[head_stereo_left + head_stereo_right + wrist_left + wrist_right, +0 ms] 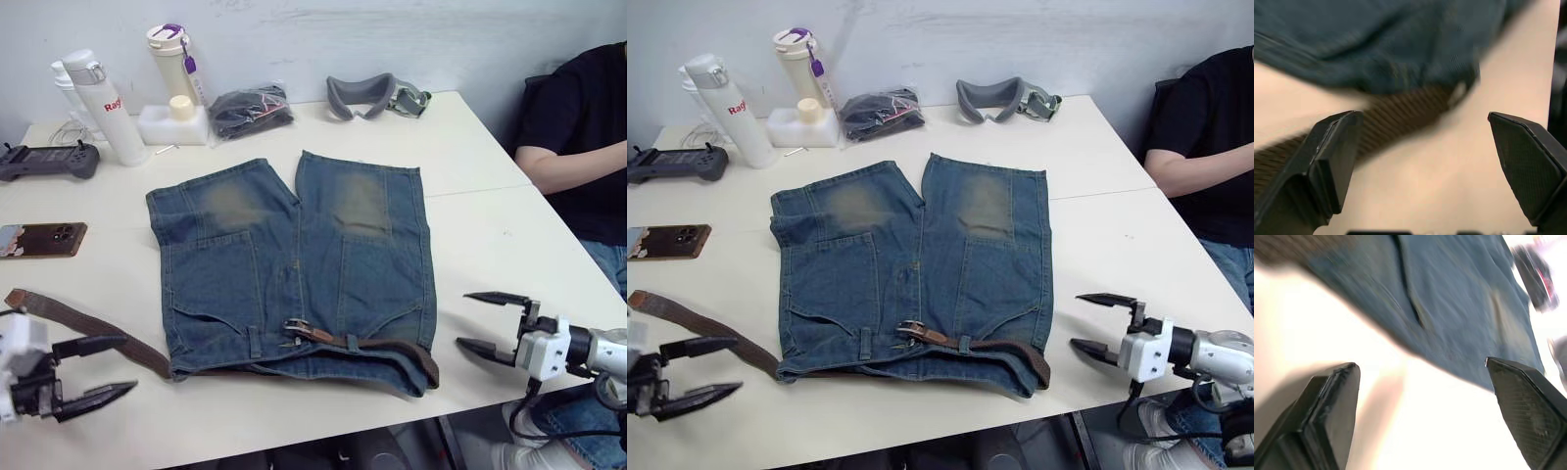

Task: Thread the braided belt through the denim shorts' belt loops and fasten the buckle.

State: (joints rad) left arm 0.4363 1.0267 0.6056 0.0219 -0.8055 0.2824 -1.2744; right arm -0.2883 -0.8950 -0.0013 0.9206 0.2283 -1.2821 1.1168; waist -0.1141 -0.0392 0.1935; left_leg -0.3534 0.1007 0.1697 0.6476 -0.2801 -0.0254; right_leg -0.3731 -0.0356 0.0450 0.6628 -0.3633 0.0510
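The denim shorts (294,264) lie flat mid-table, waistband toward me, legs pointing away. The braided belt (377,345) runs along the waistband under a belt loop (350,343), its silver buckle (295,329) near the fly. The belt's other end trails out of the shorts' left side as a brown strap (88,321) across the table. My left gripper (96,368) is open just below that strap, left of the shorts. My right gripper (482,320) is open to the right of the waistband, clear of the cloth.
A phone (41,239) lies at the left edge and a game controller (44,160) beyond it. Bottles (106,103), a black cloth bundle (250,110) and a grey eye mask (372,96) line the far edge. A person's arm (573,162) rests at the right.
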